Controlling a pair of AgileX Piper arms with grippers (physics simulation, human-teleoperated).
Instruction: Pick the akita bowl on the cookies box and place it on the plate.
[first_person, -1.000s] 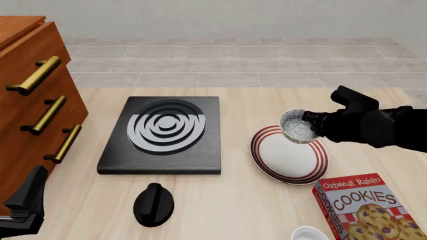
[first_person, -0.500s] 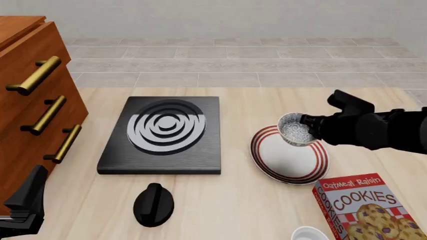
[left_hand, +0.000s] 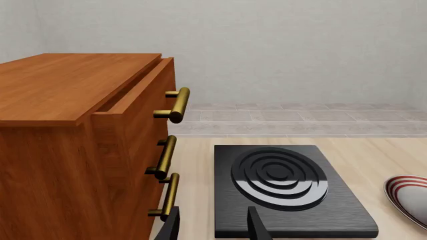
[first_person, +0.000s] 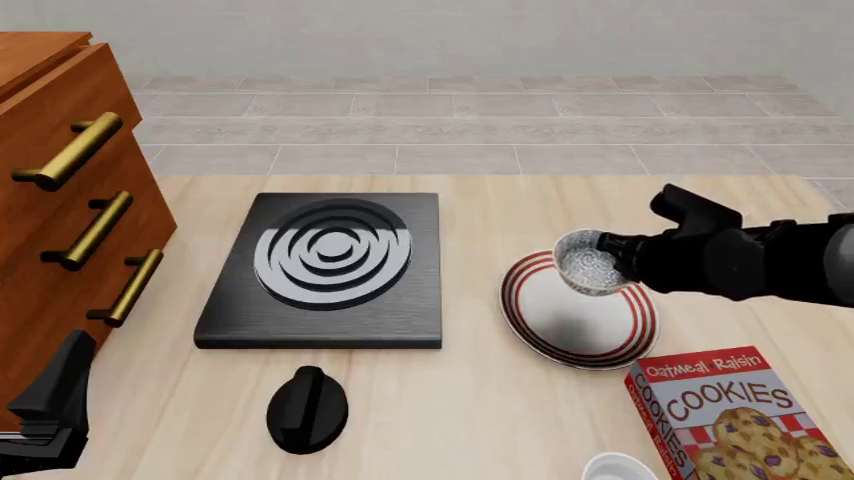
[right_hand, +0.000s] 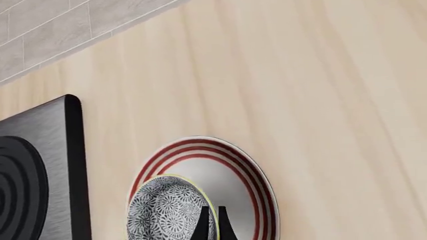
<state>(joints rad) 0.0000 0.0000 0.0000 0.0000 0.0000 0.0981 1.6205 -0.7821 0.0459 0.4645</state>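
Observation:
The akita bowl (first_person: 590, 264), speckled black and white, hangs tilted just above the far part of the plate (first_person: 577, 325), a white plate with red rings. My right gripper (first_person: 611, 247) is shut on the bowl's rim. In the right wrist view the thin fingers (right_hand: 203, 224) pinch the bowl (right_hand: 163, 212) at its rim over the plate (right_hand: 257, 182). The red cookies box (first_person: 734, 412) lies at the front right with nothing on it. My left gripper (left_hand: 213, 230) is open and empty, low at the front left (first_person: 56, 400).
A black square stove (first_person: 327, 268) with white rings lies left of the plate. A black knob-like object (first_person: 307, 408) sits in front of it. A wooden dresser (first_person: 60, 200) with brass handles fills the left side. A plain white bowl (first_person: 621, 468) peeks in beside the box.
The right gripper has sunk a little with the bowl, bringing it lower over the plate's far part. The left arm has not moved.

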